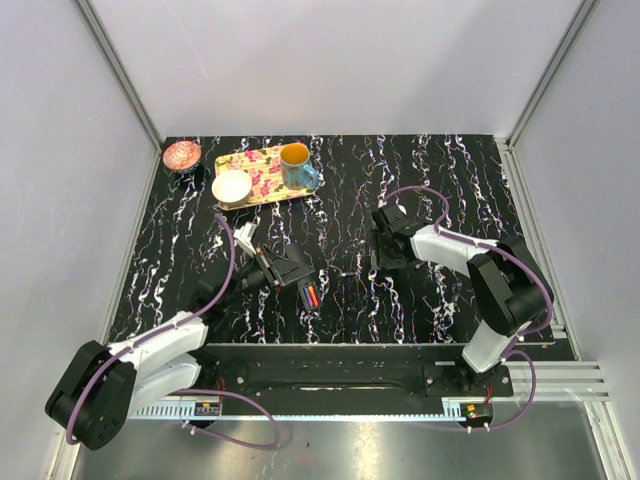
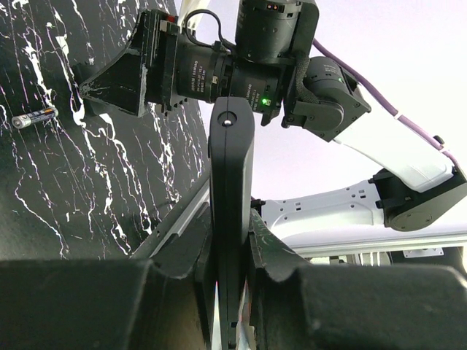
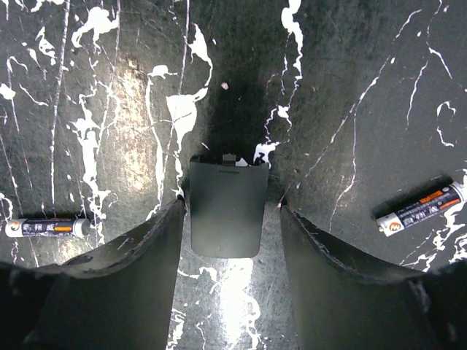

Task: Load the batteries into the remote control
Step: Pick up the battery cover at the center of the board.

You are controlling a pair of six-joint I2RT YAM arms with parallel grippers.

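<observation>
The remote control (image 2: 232, 168) is clamped edge-on in the left claw (image 2: 232, 244), which is stretched out over the middle of the counter (image 1: 450, 300). The right claw (image 3: 231, 206) is pointed straight down and spread wide, astride a flat black cover (image 3: 226, 226). Batteries (image 3: 47, 227) are lying loose on either side.

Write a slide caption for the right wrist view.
Open right hand straddling a small black cover on the marbled table, first battery at image left, second battery at image right.
</observation>
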